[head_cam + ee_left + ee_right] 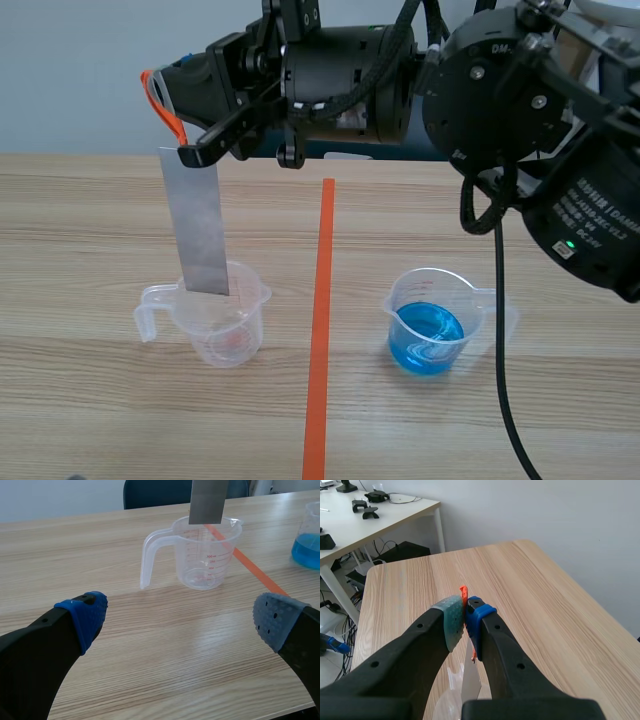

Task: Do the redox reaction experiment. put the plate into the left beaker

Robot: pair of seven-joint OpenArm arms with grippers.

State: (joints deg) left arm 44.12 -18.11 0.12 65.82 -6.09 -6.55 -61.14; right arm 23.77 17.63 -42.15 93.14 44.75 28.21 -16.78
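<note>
Grey metal plate [197, 222] hangs over clear plastic beaker [225, 335].

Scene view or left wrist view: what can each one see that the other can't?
Only the scene view shows the right gripper pinching the plate's orange strap, and the whole plate hanging down. Only the left wrist view shows the left gripper, open, with its blue pads. Both show the plate's lower end at the mouth of the clear beaker, the blue beaker and the tape line.
</note>
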